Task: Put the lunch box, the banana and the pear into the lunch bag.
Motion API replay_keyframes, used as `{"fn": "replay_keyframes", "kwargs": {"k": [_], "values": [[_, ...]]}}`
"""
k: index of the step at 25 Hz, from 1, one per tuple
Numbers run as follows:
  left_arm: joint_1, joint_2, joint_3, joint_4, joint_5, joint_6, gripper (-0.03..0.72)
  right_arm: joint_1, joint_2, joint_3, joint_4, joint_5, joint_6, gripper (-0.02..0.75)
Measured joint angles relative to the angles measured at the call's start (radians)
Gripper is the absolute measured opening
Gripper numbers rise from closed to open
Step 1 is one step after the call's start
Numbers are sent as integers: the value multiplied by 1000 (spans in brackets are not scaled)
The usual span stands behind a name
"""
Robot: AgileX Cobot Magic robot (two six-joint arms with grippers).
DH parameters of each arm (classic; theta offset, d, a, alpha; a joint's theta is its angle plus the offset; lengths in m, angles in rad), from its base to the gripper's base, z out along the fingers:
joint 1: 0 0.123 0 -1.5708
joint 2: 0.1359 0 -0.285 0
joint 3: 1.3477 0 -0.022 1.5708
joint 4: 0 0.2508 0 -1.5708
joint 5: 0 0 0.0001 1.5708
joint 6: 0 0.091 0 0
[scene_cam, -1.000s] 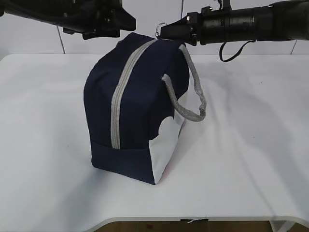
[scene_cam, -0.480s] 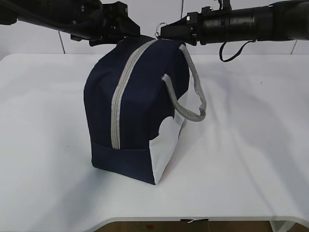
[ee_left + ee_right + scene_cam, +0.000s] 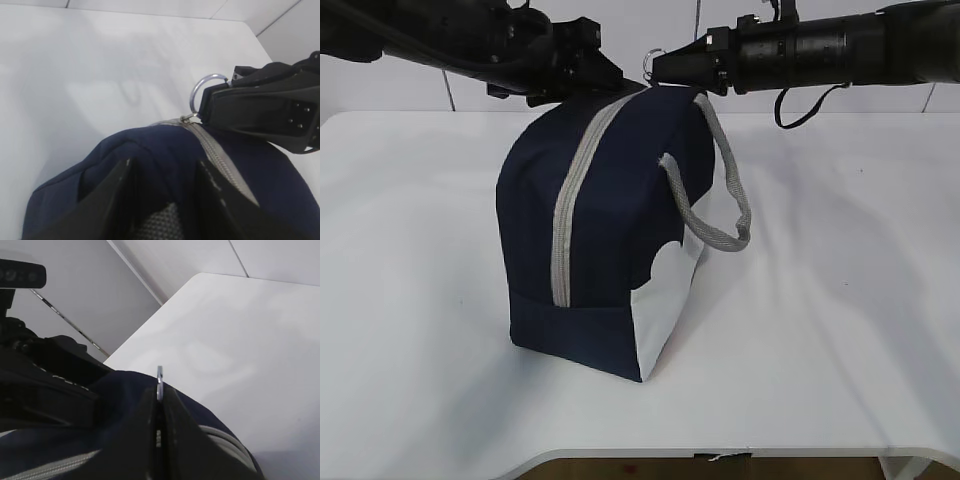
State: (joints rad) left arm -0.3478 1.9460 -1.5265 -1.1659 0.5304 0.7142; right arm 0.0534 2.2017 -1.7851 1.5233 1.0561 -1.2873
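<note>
Your white bench (image 3: 840, 330) fills the exterior view, backed by a pale panelled wall (image 3: 620, 40), and the lunch bag (image 3: 605, 230) stands upright near its middle, grey zipper (image 3: 565, 215) closed up the near face and one grey strap handle (image 3: 725, 195) hanging down its right side. That view shows both arms meeting over the bag's top but hides their grips. Your right wrist view shows what it cannot: the right hand (image 3: 160, 405) is pinched fully closed on the thin metal ring pull (image 3: 159, 382), seen edge-on. Your left wrist view shows the ring pull as a round loop at the zipper's end, and the left hand (image 3: 162, 192) partly open, its fingers (image 3: 117, 197) straddling the navy fabric at the bag's top; whether it actually grips the cloth you cannot tell.
</note>
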Motion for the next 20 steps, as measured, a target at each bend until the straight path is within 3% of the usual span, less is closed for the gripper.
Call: {"fn": "replay_keyframes", "kwargs": {"k": [10, 20], "values": [[-2, 2, -2, -7, 14, 0, 84, 0, 0, 0, 0, -29, 2, 6], [-4, 0, -2, -9, 23, 24, 68, 0, 0, 0, -82, -157, 94, 6]]}}
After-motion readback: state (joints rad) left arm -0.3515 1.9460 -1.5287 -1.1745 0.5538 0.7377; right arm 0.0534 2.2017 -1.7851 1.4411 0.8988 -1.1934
